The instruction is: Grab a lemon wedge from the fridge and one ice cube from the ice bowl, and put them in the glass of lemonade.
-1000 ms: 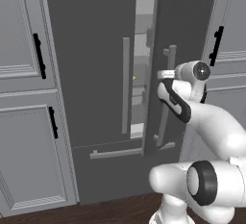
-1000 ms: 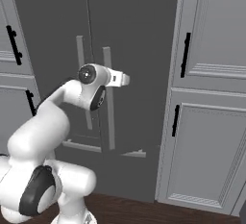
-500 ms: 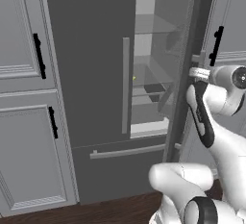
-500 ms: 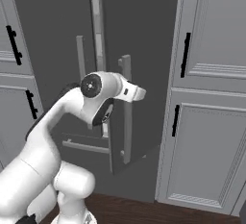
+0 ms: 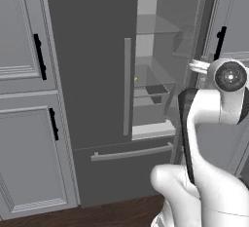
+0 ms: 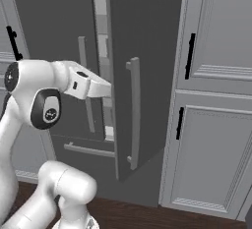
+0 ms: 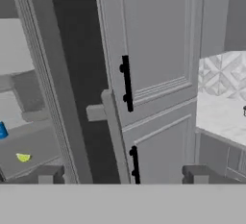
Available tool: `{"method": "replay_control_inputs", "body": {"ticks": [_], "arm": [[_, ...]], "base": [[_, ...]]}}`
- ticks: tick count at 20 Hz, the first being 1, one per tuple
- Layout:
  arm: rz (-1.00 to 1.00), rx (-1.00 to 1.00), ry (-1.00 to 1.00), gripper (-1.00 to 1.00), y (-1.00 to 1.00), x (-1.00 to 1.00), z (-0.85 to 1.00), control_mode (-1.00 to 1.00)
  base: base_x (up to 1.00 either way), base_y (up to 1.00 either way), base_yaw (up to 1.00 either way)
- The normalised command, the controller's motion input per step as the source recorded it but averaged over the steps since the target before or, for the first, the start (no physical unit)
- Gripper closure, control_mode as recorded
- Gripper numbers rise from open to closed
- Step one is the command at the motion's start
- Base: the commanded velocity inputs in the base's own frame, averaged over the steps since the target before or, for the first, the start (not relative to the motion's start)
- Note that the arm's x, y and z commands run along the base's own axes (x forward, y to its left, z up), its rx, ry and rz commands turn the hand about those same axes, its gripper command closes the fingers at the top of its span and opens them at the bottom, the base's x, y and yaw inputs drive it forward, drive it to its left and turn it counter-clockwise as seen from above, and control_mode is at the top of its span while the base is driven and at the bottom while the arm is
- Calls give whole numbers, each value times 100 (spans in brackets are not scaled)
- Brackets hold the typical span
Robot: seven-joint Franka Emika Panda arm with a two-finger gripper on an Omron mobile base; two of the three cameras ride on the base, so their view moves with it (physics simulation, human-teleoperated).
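Notably, the gripper (image 7: pixel 120 177) stood with its jaws spread wide and nothing between them, its two dark tips apart at the bottom of the hand view, just off the edge of the open right-hand fridge door (image 6: pixel 140 75). The lemon wedge (image 7: pixel 23 157) lay on a glass shelf inside the fridge (image 5: pixel 87 75), near a small blue soda can (image 7: pixel 2 131) and well apart from the gripper. The principal risk, in my judgement, was the door: released and standing only part open, it could swing back or leave too narrow a gap, so that the forearm would strike its edge or bar handle (image 6: pixel 134 115) on the reach inward. A second risk was that the wedge, being small and curved, might slip from the fingers or be pushed along the shelf, or that the can might be knocked over. As to coverage, the left base view showed the lit interior, shelves and bottom drawer (image 5: pixel 126 160), with the wedge reduced to a faint yellow speck (image 5: pixel 135 79). The right base view showed the door's outer face and handle, but only a narrow strip of the interior. The hand view alone showed the wedge's shape and its neighbour, along with the light grey cabinets (image 7: pixel 153 40) beyond the door.
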Motion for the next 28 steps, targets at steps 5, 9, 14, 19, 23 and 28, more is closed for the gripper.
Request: {"method": "replay_control_inputs", "body": {"ticks": [5,9,14,19,23,28], "arm": [[-17,-35,22,-100,100,12,10,-100],[-22,-18,6,-100,49,100,0,-100],[-8,-5,4,-100,-1,100,-15,-100],[0,0,3,-100,-24,96,-22,-100],[0,4,0,-100,-79,65,-15,-100],[0,11,0,-100,-100,29,-17,-100]], "base": [[0,0,0],[0,0,0],[0,0,0],[0,0,0],[0,0,0],[0,0,0]]}}
